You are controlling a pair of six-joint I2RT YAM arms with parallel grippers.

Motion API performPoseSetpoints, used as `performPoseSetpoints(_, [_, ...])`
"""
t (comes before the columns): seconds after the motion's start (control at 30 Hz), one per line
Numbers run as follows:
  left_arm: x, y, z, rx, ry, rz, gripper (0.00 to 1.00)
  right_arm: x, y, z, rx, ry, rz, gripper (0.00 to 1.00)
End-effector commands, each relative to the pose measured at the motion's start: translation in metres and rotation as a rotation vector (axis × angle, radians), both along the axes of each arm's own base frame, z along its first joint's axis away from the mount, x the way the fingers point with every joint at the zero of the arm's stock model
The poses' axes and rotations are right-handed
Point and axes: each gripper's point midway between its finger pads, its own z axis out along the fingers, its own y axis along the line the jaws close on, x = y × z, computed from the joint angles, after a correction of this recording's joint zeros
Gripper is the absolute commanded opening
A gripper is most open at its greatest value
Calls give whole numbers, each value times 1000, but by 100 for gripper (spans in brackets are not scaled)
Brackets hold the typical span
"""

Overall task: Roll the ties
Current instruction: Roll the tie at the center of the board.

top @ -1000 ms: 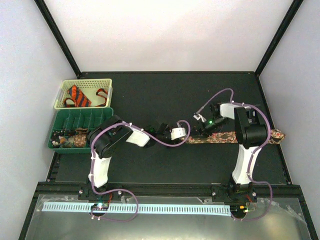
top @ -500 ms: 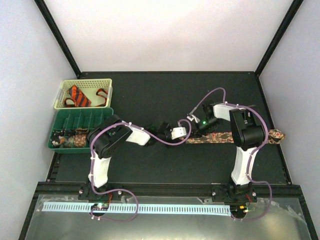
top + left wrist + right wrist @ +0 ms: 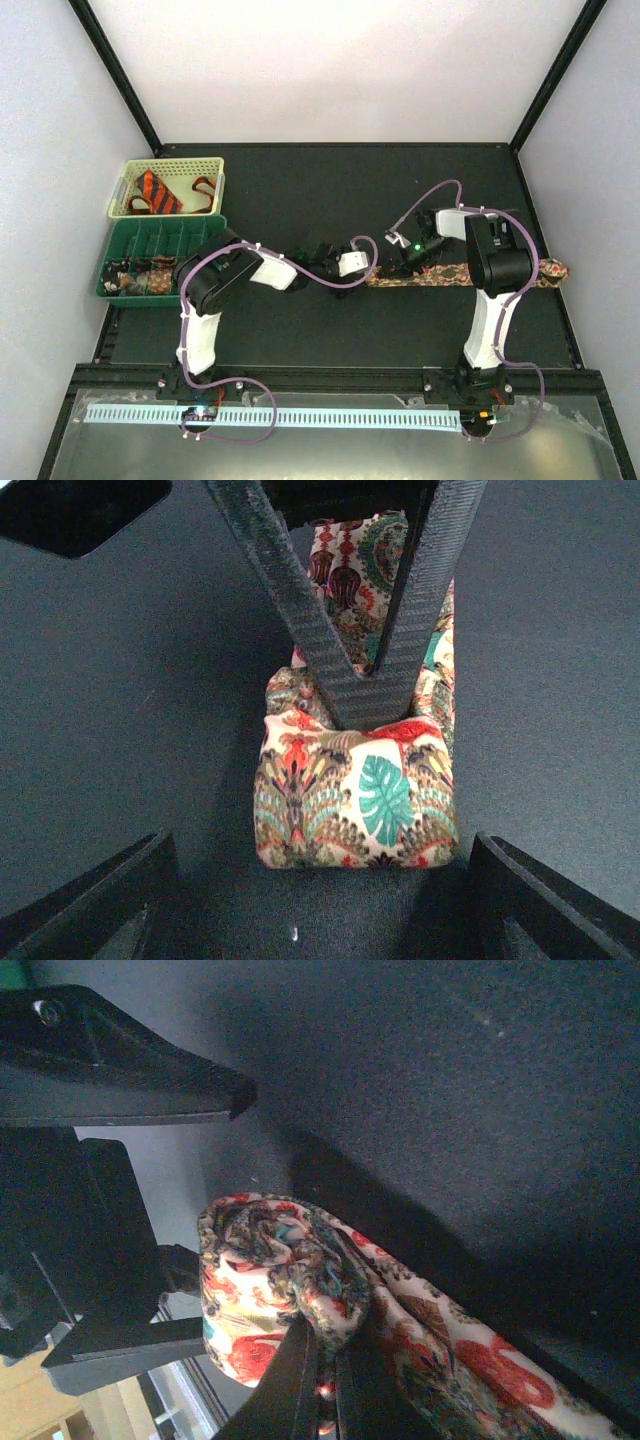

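Note:
The brown-green-red speckled tie (image 3: 460,273) lies as a long strip across the mat, with its left end rolled into a short fold (image 3: 355,800). My right gripper (image 3: 396,264) is shut on that rolled end; in the right wrist view its fingers (image 3: 300,1380) pinch the cloth (image 3: 270,1270). My left gripper (image 3: 370,269) is open, with its fingers (image 3: 110,895) wide on either side of the roll and not touching it. The orange tie with black stripes (image 3: 155,191) lies in the yellow basket (image 3: 215,165).
A green divided tray (image 3: 185,232) at the left holds small dark coils in its near compartments. The yellow basket stands just behind it. Black frame posts rise at the mat's back corners. Purple cables loop over both arms.
My right gripper swung a little left, then back, keeping hold of the tie's end. The rolled end now sits slightly further left. My left gripper has barely shifted.

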Motion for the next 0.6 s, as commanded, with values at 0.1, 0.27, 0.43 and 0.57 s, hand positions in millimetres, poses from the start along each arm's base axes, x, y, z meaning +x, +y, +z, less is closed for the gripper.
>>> performPoseSetpoints(0.1, [-10,-12,12,-128,25,-58,84,-13,-22,-36,-173,23,38,2])
performPoseSetpoints(0.27, [-6,-25,4,-154,58,-50,79,-9,-17,-35,-142,24,28,2])
performPoseSetpoints(0.43, [-3,-27,-7,-108,51,-27,59,-5,-11,-33,-105,26,19,4])
performPoseSetpoints(0.57, [-3,-14,-17,-27,36,2,45,-1,-7,-27,-76,22,17,12])
